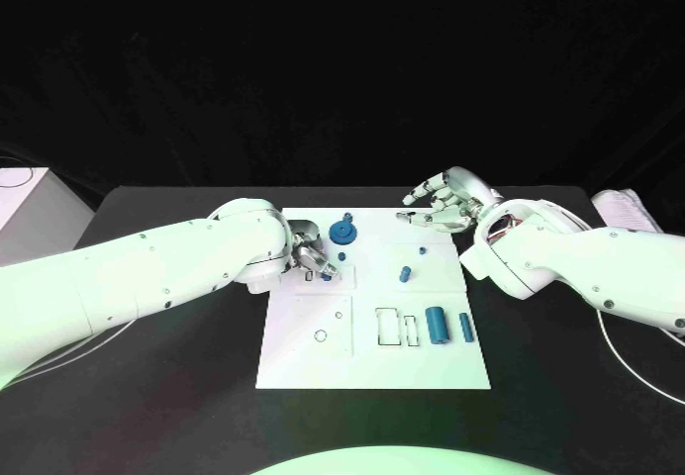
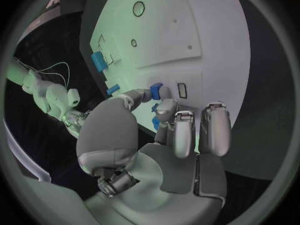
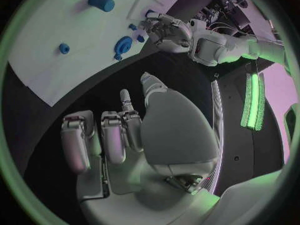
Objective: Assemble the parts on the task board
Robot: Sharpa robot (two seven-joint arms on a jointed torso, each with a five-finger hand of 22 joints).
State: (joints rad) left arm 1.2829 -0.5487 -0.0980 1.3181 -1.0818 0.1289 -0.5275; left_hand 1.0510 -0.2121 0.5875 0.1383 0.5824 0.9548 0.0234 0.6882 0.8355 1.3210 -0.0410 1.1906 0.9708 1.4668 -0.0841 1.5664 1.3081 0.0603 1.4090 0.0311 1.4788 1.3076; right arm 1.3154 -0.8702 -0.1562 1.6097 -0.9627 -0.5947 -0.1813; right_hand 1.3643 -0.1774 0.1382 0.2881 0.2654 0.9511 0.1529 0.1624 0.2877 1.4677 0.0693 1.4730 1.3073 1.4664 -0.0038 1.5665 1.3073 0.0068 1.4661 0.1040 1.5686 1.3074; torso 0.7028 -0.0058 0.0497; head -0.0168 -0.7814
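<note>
Two robot hands over the black surface (image 1: pixel 171 416) and white task board (image 1: pixel 371 356): left robot hand (image 1: pixel 310 259) pinches a small blue part (image 2: pixel 155 90) at the board's left edge, right robot hand (image 1: pixel 444 201) hovers empty, fingers loosely apart, off the far right corner

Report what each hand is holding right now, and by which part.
The left hand pinches a small blue part between fingertips over the task board; which part of it cannot be told. The right hand holds nothing.
</note>
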